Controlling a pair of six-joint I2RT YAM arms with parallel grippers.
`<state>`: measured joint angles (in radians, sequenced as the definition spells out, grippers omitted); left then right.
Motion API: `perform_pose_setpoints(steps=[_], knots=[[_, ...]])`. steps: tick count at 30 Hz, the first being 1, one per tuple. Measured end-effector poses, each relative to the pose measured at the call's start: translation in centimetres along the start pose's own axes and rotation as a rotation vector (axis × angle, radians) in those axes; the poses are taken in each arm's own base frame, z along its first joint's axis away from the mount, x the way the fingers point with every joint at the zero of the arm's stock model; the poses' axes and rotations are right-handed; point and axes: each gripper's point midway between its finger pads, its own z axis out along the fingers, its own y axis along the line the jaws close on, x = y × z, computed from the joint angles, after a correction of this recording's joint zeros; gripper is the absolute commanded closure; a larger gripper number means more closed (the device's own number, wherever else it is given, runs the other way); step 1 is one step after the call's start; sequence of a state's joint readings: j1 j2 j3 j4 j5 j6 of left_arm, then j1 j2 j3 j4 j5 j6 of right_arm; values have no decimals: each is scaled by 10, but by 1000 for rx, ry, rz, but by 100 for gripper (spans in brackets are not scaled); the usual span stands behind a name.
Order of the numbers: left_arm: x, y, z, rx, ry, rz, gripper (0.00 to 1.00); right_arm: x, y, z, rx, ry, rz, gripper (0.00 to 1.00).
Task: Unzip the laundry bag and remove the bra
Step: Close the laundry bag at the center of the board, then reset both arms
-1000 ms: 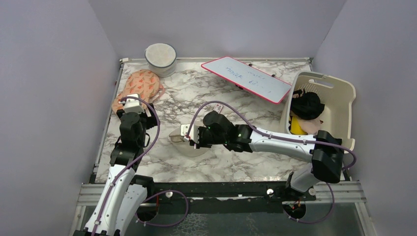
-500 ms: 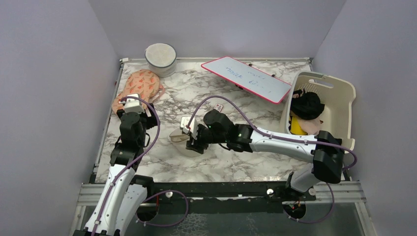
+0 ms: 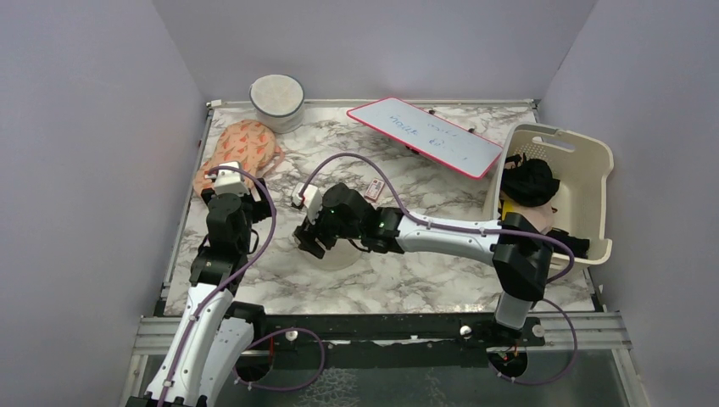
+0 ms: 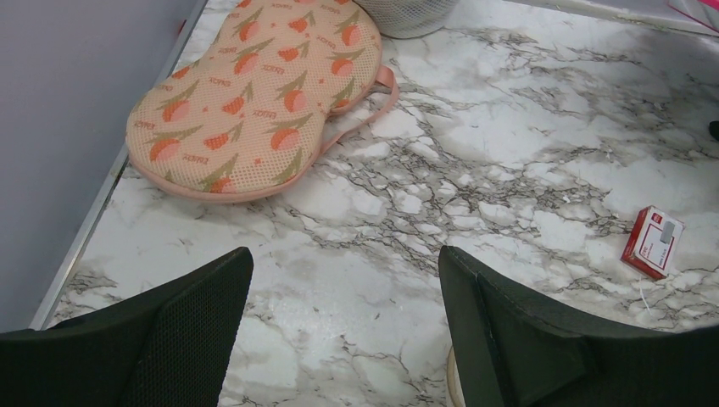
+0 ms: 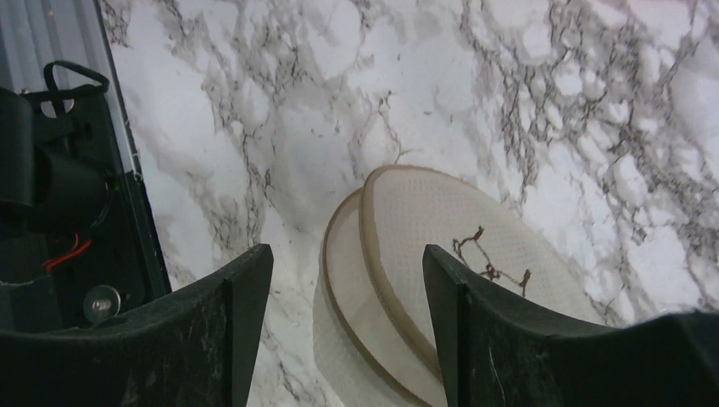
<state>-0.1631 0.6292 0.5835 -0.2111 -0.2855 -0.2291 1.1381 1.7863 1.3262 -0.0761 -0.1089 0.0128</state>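
The laundry bag (image 3: 341,252) lies flat on the marble, a round cream pouch. In the right wrist view the laundry bag (image 5: 441,229) shows two offset round layers and a dark mark on its face. My right gripper (image 3: 310,241) hovers over the bag's left edge, open and empty; in its own view the right gripper (image 5: 348,284) has its jaws on either side of the rim. My left gripper (image 3: 227,188) is open and empty; in its own view the left gripper (image 4: 345,263) is over bare marble. A pale pink-beige garment, the bra (image 3: 537,219), lies in the basket.
An orange-patterned peach pouch (image 4: 254,93) lies at the far left. A small red box (image 4: 651,242) sits right of my left gripper. A white mesh tub (image 3: 276,99) and a whiteboard (image 3: 424,134) stand at the back. A cream basket (image 3: 593,191) with black and yellow clothes stands at the right.
My right gripper has moved left across the laundry bag to its left edge, the arm stretching further over. The left arm has not moved.
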Motion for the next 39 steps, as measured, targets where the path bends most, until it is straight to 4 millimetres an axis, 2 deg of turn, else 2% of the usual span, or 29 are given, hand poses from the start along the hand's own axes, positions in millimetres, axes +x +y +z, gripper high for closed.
perform_pose_setpoints(steps=[4, 10, 13, 15, 20, 25, 29, 32, 35, 37, 39], knots=[[0, 0, 0, 1, -1, 0, 26, 22, 8, 0, -27, 36, 57, 36], [0, -1, 0, 3, 0, -1, 26, 83, 26, -4, -84, 114, 196, 36], [0, -1, 0, 5, 1, 0, 25, 99, 32, -6, -99, 133, 247, 35], [0, -1, 0, 8, 1, 0, 25, 98, 33, -6, -102, 130, 261, 34], [2, -11, 0, 61, 10, 0, 25, 81, 31, -10, -94, 84, 254, 31], [4, -36, 3, 194, 17, -2, 25, 37, 21, -37, -53, -27, 195, 29], [12, -61, 5, 332, 46, -3, 24, 1, -5, -72, 11, -142, 177, 28], [20, -79, 6, 432, 75, -8, 18, 1, -49, -105, 118, -189, 221, 18], [28, -95, 3, 520, 109, -15, 15, 10, -101, -149, 290, -207, 274, 11], [30, -105, -1, 579, 115, -11, 14, 5, -119, -179, 377, -236, 289, 2], [29, -118, -7, 643, 110, -4, 12, -6, -133, -214, 464, -282, 304, 0]])
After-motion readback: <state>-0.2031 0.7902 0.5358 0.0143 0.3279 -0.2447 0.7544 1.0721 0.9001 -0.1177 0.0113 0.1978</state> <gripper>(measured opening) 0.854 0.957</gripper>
